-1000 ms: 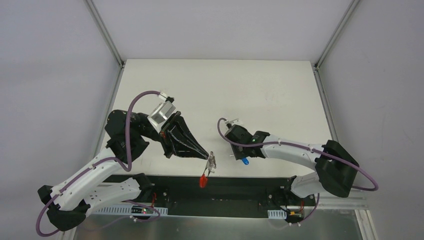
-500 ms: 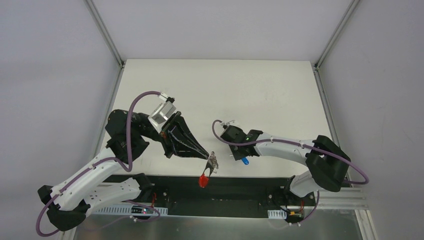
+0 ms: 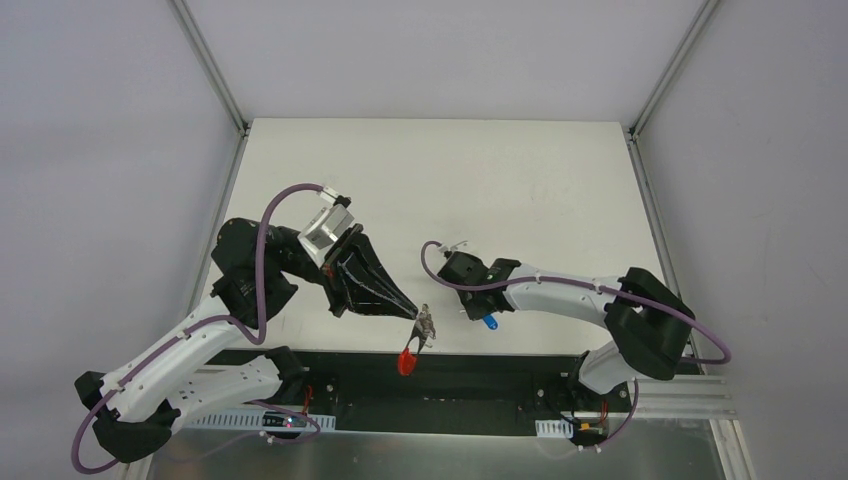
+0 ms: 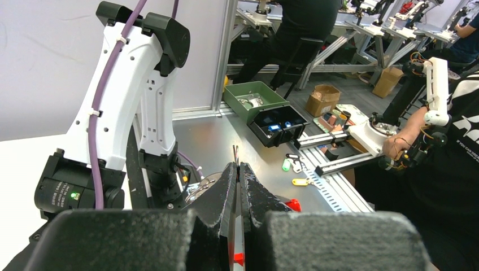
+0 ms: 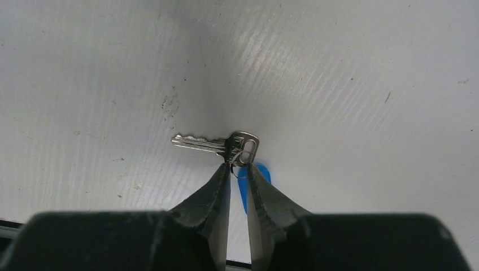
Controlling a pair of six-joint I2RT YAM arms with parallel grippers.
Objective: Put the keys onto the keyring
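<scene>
The keyring (image 3: 424, 323) is gripped by the left claw (image 3: 413, 316) near the front edge of the desk (image 3: 520, 180), and the claw's fingers are pressed together on the silver rings. In the left wrist view a thin wire ring is seen edge-on, standing up out of the slit between the two dark padded fingers (image 4: 221, 189). A bit of red is glimpsed low down in the same slit. In the top view the red strip (image 3: 406, 360) is seen below the rings, over the black rail (image 3: 480, 385) along the front of the desk.

The keys (image 5: 217, 144) are found just to the right, at the tip of the right claw (image 5: 238, 167). That claw is drawn nearly together, with only a narrow slit left between its fingertips, and the small ring at the key's head lies there, not yet pinched. The key's blade is pointed leftward in the right wrist view, flat along the pale desk. Whether it is touching the desk or raised just off it cannot be told. The blue tag (image 5: 261, 173) is partly hidden behind the fingers and is shown through the slit and beside the right finger. The two claws are set near each other but apart, with bare desk seen between the keyring and the keys.
</scene>
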